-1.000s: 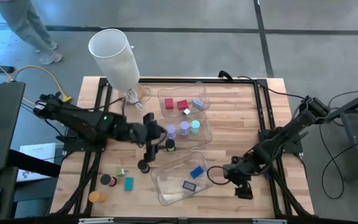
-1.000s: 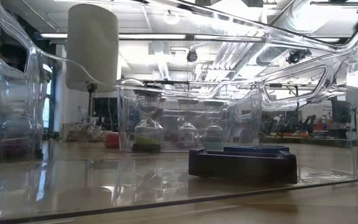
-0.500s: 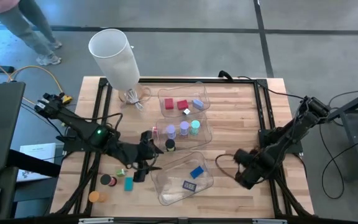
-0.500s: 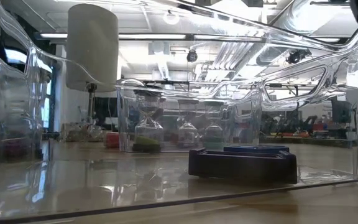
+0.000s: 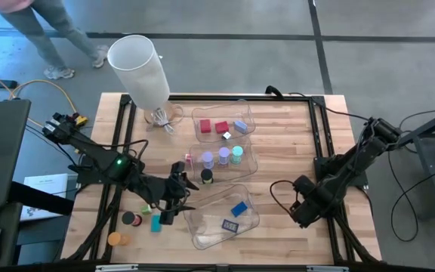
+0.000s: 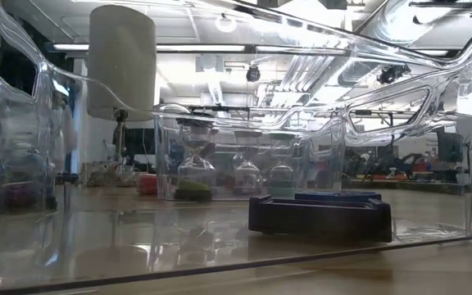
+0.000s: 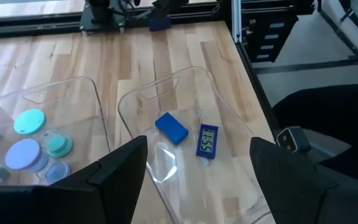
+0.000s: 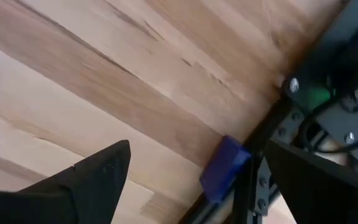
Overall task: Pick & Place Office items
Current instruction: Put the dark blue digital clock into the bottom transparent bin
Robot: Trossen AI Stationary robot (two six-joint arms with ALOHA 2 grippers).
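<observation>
Near the counter's [image 5: 278,143] front-left corner, left gripper [image 5: 166,215] hovers open over one teal rectangle [image 5: 155,223]; right gripper [image 5: 299,215] waits open; three clear trays [image 5: 245,121].

You see a flat teal rectangle [image 5: 156,223] just beside the left gripper [image 5: 170,214] fingers, lying flat.

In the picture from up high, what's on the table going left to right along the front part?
Orange cylinder → black cylinder → teal rectangle → left tool → dark rectangle → blue block → right tool.
</observation>
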